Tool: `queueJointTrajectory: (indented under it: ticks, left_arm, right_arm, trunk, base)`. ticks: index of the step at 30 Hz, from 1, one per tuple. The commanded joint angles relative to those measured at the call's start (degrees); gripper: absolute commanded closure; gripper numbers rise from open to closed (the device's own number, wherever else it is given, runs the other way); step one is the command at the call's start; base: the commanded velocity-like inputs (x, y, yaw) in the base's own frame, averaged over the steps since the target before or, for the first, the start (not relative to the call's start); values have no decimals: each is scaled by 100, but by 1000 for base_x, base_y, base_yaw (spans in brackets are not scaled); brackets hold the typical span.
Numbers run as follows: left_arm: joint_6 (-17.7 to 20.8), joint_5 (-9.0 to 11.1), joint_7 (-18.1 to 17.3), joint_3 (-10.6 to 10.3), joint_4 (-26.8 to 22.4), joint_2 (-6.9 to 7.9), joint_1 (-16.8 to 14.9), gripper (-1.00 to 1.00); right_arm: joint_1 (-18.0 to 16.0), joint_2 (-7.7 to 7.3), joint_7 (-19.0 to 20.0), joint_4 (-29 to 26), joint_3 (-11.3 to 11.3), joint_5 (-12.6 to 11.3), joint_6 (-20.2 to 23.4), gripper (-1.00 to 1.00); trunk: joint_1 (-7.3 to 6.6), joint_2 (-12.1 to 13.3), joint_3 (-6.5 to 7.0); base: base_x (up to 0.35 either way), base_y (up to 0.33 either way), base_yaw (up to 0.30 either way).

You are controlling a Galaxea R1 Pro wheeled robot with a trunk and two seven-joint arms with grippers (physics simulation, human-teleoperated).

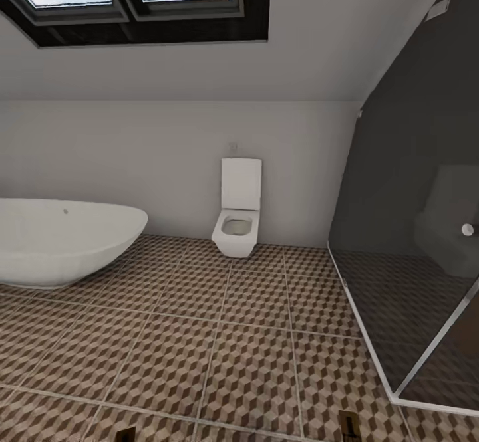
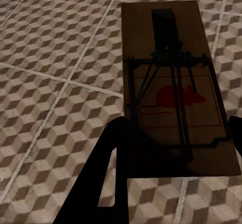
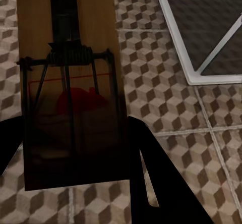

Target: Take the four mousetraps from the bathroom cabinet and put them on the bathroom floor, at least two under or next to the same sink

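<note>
Wooden mousetraps are carried, 1 pinched in the left tool [image 2: 174, 143] and 1 in the right tool [image 3: 75, 143], above the bathroom floor [image 1: 219, 335]. No sink is seen; release here risks traps misplaced away from it.

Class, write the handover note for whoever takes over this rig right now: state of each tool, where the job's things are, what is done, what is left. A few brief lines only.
Left tool: shut on a flat brown wooden mousetrap with dark wire parts and a red mouse print, held above the cube-patterned brown and beige tiled floor.
Right tool: shut on a second brown wooden mousetrap, also over the tiles, near the dark glass shower enclosure.
Head view: white oval bathtub, white wall-hung toilet.
Done: two traps picked up.
Left: set both on the floor by the sink; where the other two traps are cannot be told.
</note>
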Motion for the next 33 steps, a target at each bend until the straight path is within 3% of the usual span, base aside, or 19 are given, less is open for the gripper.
queueJointTrajectory:
  ticks: [1, 33]
  left_arm:
    - [-19, 2, 44, -49, 20, -4, -9, 100]
    - [-3, 0, 44, -49, 23, 1, -9, 100]
  right_arm:
    - [-2, -6, -24, -8, 51, -41, -12, 100]
    - [-2, 65, -21, -7, 76, -40, -19, 100]
  trunk:
    - [0, -3, -6]
    - [0, -3, -6]
  base:
    - [0, 0, 253]
    - [0, 0, 253]
